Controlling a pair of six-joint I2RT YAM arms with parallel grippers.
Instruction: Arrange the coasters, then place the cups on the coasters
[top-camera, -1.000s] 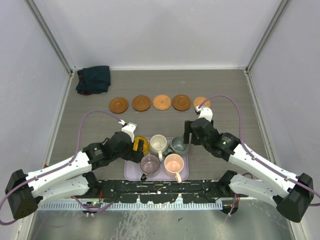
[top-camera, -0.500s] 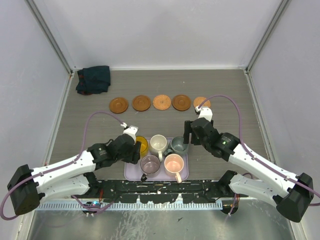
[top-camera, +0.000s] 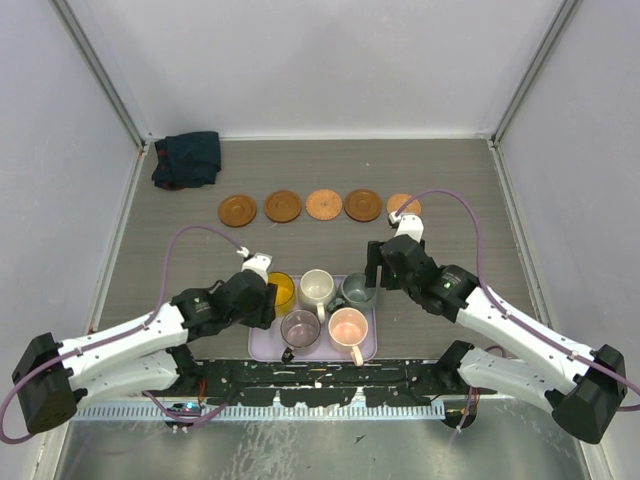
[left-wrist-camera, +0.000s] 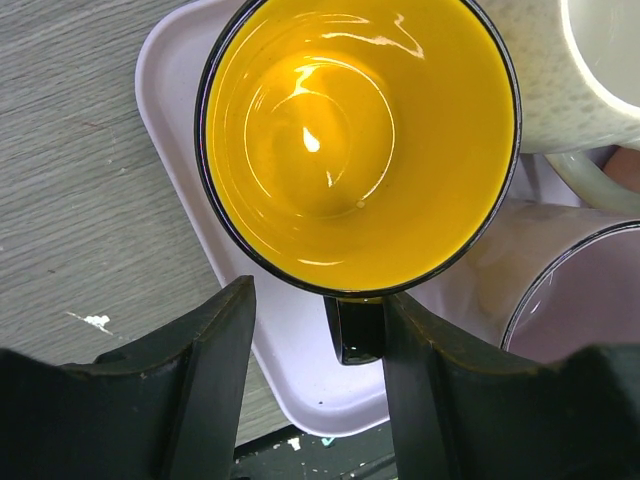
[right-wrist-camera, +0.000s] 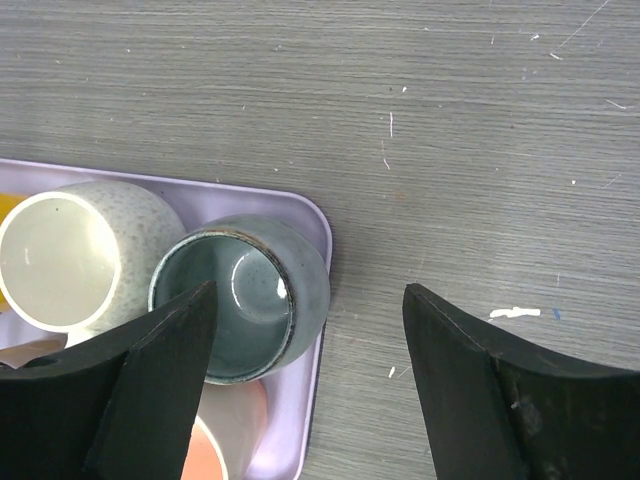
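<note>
top view: my left jaws (top-camera: 268, 300) sit at the yellow cup (top-camera: 283, 290), at the upper left corner of the lavender tray (top-camera: 262, 345) in the lower middle of the frame. a second ago they stood wide beside that cup; now they are drawn in narrow. the five coasters (top-camera: 323, 205) lie in a row across the upper middle of the desk (top-camera: 180, 260), all bare, so arranging looks done and the cup stage is opening. my right jaws (top-camera: 378, 268) hang by the grey-green cup (top-camera: 357, 291), as before.

left wrist view: the left jaws (left-wrist-camera: 318, 330) bracket the yellow cup's (left-wrist-camera: 350, 140) handle (left-wrist-camera: 356, 330). the right finger touches it, but a strip of tray (left-wrist-camera: 170, 60) shows beside the left one. i cannot tell whether the grip is firm.

right wrist view: my right jaws (right-wrist-camera: 308, 300) gape wide and hold nothing. the grey-green cup (right-wrist-camera: 235, 300) stands in the tray's (right-wrist-camera: 315, 225) corner at lower left, near one finger.
</note>
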